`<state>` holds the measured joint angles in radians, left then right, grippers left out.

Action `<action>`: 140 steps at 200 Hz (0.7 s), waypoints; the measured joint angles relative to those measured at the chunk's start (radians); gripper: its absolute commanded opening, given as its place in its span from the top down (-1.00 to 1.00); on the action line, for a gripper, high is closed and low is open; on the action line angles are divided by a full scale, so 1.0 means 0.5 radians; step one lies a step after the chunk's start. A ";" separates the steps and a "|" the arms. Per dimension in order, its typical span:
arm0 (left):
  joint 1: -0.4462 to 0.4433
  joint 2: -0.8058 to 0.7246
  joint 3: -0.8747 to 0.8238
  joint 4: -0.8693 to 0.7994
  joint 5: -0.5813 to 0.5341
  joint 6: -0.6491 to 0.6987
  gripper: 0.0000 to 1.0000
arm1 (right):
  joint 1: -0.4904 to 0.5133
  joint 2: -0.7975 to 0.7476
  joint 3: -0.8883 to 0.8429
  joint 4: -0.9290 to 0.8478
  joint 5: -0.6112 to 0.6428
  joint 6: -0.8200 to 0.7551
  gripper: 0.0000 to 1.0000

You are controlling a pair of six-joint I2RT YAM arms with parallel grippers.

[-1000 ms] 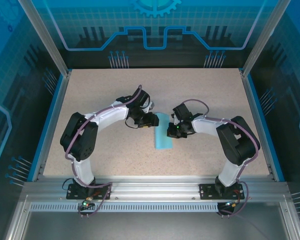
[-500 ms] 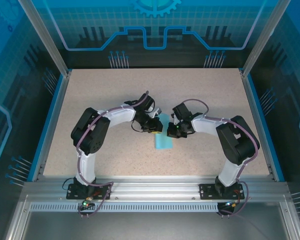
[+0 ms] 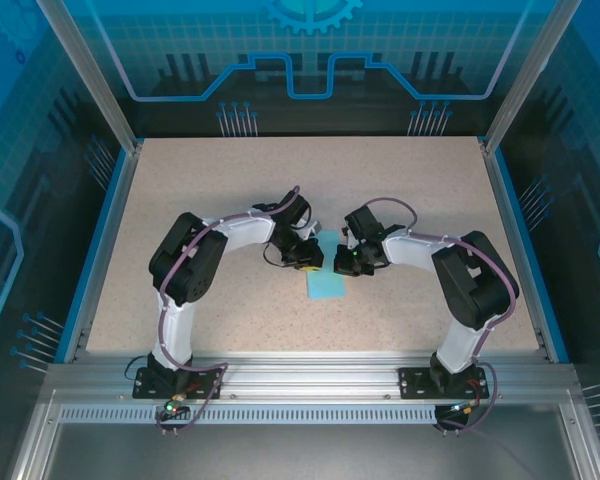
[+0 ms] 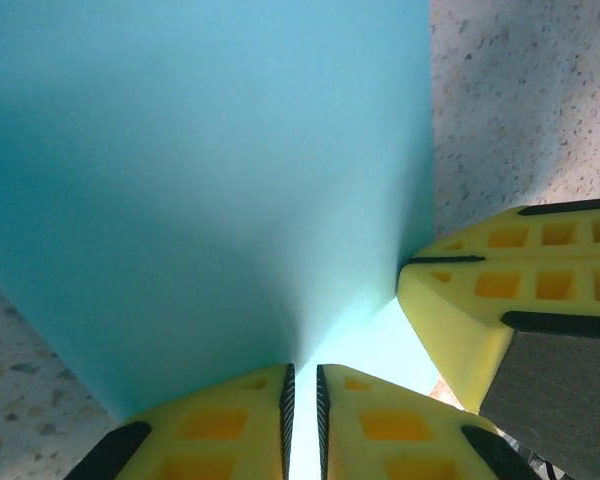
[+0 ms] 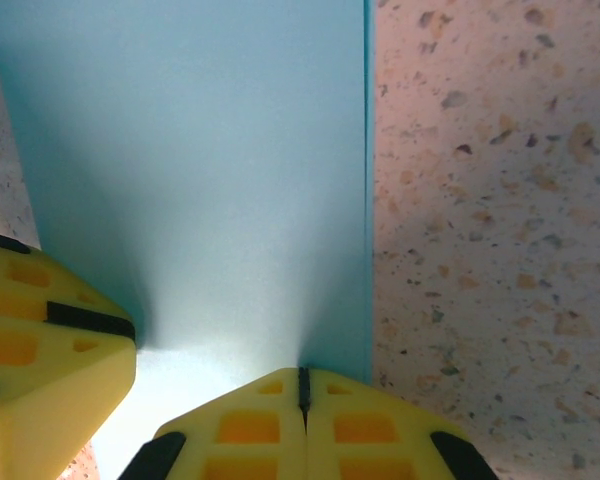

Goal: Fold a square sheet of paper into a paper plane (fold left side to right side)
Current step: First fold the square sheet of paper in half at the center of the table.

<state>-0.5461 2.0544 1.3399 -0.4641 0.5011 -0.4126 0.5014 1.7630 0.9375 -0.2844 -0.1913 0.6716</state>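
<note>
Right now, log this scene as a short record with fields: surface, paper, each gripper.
surface: beige speckled table
paper: thin light-blue sheet of paper, a narrow strip lying on the table
left gripper: yellow fingers almost together, paper showing in the slit between them, apparently pinching it
right gripper: shut, tips on the paper close to its straight side edge
spacing: both grippers at the same end of the strip, close beside each other

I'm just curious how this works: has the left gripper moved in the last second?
Yes. The left gripper has slid right, away from the table's left rim, and slightly nearer the arm bases, onto the paper.
</note>
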 measured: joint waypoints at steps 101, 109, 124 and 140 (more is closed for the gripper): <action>0.063 0.000 -0.078 0.037 -0.010 0.000 0.68 | 0.000 0.009 0.009 -0.011 0.000 -0.007 0.89; 0.066 -0.001 -0.085 0.045 -0.002 0.000 0.68 | 0.000 0.009 0.011 -0.015 0.001 -0.008 0.89; 0.075 -0.005 -0.105 0.069 0.019 0.000 0.68 | 0.000 0.009 0.011 -0.017 0.002 -0.014 0.89; 0.081 -0.016 -0.130 0.103 0.033 0.000 0.67 | 0.000 0.009 0.013 -0.021 0.002 -0.021 0.89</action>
<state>-0.5056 2.0464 1.2747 -0.4126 0.5175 -0.4126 0.5014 1.7676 0.9440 -0.2951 -0.1902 0.6609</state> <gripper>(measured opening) 0.161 0.058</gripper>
